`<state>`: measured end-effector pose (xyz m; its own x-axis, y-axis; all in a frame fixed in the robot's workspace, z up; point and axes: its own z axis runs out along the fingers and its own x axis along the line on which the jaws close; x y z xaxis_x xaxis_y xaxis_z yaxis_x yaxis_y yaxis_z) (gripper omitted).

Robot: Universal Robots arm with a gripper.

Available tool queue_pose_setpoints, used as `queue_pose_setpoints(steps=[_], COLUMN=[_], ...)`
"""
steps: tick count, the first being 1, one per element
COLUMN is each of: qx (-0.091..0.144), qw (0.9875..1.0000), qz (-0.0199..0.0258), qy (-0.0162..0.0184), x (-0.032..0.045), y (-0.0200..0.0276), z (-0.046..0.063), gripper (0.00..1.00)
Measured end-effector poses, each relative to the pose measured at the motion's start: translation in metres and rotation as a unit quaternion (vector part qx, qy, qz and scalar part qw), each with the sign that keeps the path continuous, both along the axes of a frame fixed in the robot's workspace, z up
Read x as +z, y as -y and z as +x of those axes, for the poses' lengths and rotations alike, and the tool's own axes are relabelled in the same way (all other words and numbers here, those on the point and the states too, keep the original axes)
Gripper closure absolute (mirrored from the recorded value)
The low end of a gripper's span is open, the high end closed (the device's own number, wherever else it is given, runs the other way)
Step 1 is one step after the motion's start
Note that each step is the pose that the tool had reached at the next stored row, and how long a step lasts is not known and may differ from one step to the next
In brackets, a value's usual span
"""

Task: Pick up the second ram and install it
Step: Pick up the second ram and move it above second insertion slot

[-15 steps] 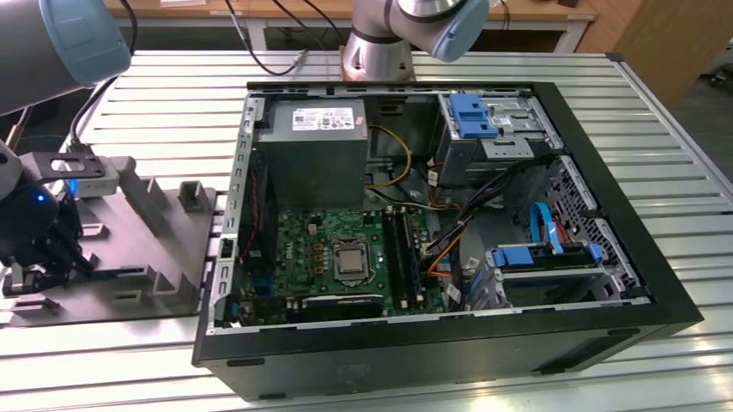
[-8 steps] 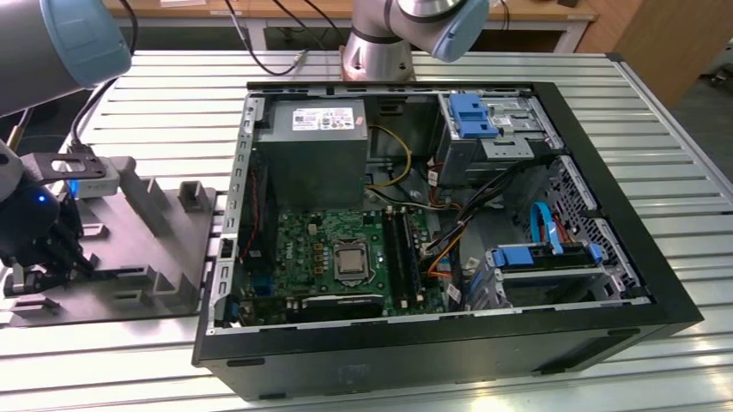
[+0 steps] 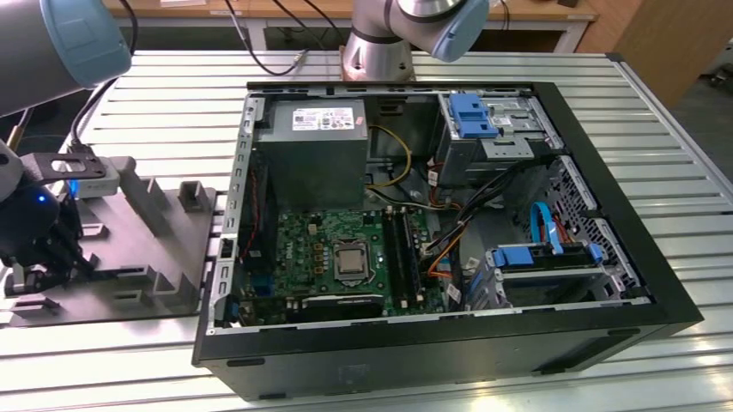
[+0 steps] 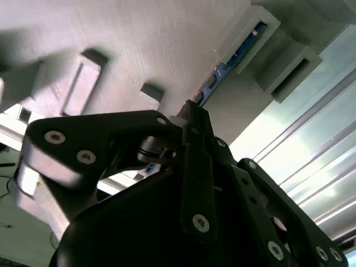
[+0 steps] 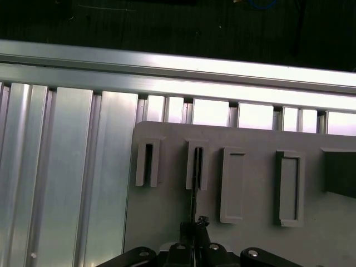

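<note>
You have the aluminium slatted table [image 3: 641,103] carrying two big items: the open computer case [image 3: 458,360] lying on its side towards the exterior view's right, and the grey moulded tray [image 3: 137,257] just beside it on the exterior view's left. The arm [image 3: 57,34] reaches over from the left side and comes down over the tray's outer end, well apart from the case. Inside the case the green motherboard [image 3: 321,249] lies flat, with its long black memory slots [image 3: 401,249] running beside the processor socket; whether one of them is already filled, you cannot tell from here.

The gripper [image 3: 46,257] sits low over the tray. In both wrist views the second ram [image 5: 194,189] shows edge-on as a thin dark line, one end standing between a pair of tray posts, the other running into the gripper [image 5: 194,231]. Its jaws look drawn together on that edge, so read the tool as closed on the stick [image 4: 243,49], which seems to rest in its tray slot, upright.

By my judgement you are at the pick-up step, grasp made and lift not yet done. A lift from here calls for a straight pull along the posts, no twist, since the board is thin and the slot walls sit close on both faces
</note>
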<state>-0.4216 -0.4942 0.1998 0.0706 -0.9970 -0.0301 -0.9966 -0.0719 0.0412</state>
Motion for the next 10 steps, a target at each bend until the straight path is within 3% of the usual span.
queue_pose_setpoints(steps=[1, 10], qx=[0.0, -0.002], qw=[1.0, 1.0], qz=[0.0001, 0.0002], qy=[0.0, 0.0], x=[0.0, -0.0001], y=[0.0, 0.0], z=[0.0, 0.0], gripper=[0.88, 0.88])
